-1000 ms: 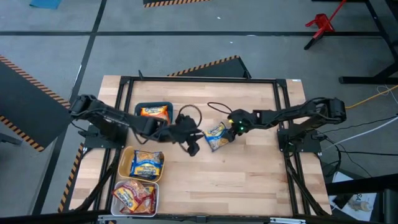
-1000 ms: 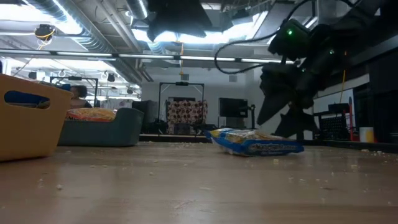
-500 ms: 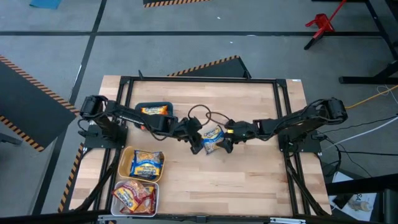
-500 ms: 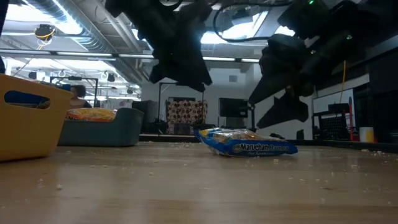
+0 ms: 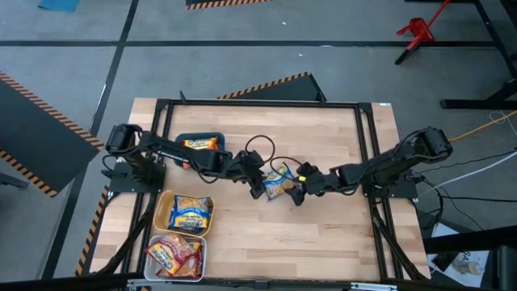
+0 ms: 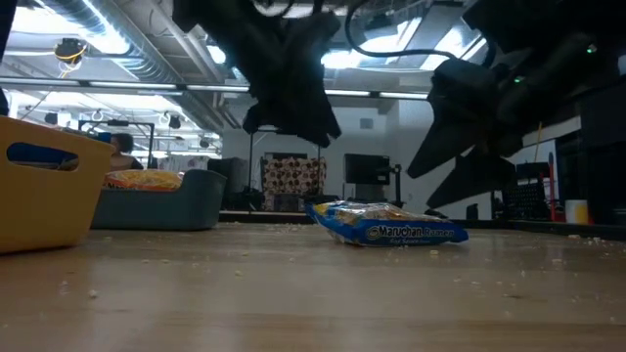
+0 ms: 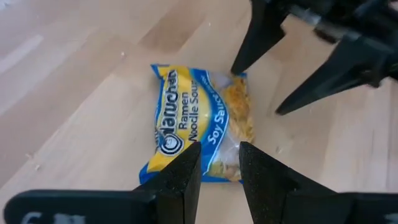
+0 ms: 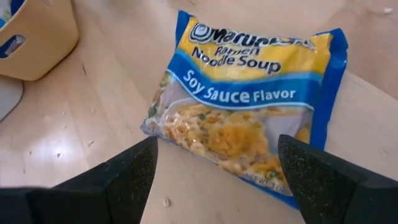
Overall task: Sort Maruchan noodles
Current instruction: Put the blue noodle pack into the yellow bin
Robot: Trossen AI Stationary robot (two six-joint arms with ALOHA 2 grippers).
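Observation:
One blue Maruchan noodle packet (image 5: 277, 183) lies flat on the wooden table (image 5: 323, 234), near its middle. The low view shows the packet (image 6: 387, 225) resting on its underside. My left gripper (image 5: 259, 185) hovers just left of it, well above it, its fingers (image 7: 180, 180) a narrow gap apart with nothing between. My right gripper (image 5: 297, 193) stands wide open at the packet's right near side, raised off the table (image 6: 460, 171). Its fingertips (image 8: 134, 171) flank the packet's near edge (image 8: 205, 146) without visibly touching it.
At the table's left stand a teal tray (image 5: 199, 144) with an orange packet, a yellow tray (image 5: 184, 214) with a blue packet, and a white tray (image 5: 176, 255) with red packets. Crumbs dot the wood. The table's near right part is bare.
My left gripper has come down over the packet's left side. My right gripper, open throughout, has swung toward the table's near edge. The packet first slid a little toward the left and turned, then lay still.

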